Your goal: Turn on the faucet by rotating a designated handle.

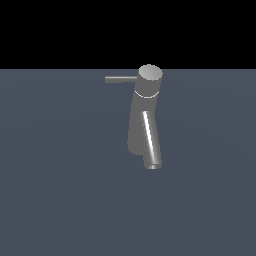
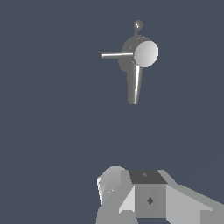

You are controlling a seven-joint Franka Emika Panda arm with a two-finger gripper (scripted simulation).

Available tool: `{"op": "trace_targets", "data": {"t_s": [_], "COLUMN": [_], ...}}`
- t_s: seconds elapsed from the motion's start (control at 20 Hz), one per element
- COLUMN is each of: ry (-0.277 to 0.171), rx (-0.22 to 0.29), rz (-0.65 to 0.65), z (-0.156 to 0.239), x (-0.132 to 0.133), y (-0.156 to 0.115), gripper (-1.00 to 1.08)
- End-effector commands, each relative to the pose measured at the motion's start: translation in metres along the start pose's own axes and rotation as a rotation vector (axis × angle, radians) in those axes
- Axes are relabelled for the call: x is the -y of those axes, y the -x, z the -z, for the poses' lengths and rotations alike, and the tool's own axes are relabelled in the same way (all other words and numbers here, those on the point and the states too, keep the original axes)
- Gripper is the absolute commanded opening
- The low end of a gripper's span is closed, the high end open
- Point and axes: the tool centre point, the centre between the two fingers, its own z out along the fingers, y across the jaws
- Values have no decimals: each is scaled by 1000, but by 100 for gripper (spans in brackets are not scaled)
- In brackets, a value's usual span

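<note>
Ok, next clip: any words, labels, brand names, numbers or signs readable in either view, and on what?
None. The faucet, its handle and the floor are plain grey with no lettering. The only mark is a small dark diamond shape on the claw housing in the wrist view; it is not a letter or number.
</note>
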Motion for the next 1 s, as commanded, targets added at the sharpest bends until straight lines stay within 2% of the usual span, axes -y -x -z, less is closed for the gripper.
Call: {"op": "trace_targets", "data": {"t_s": [0.0, 0.45, 0.95], "ry": [0, -19, -86], "rx": [0, -18, -80], "rz": [0, -58, -256], "z": [0, -9, -40], "x": [0, 5, 19], "y": [0, -4, -23], "gripper": [-100, -100, -100]}}
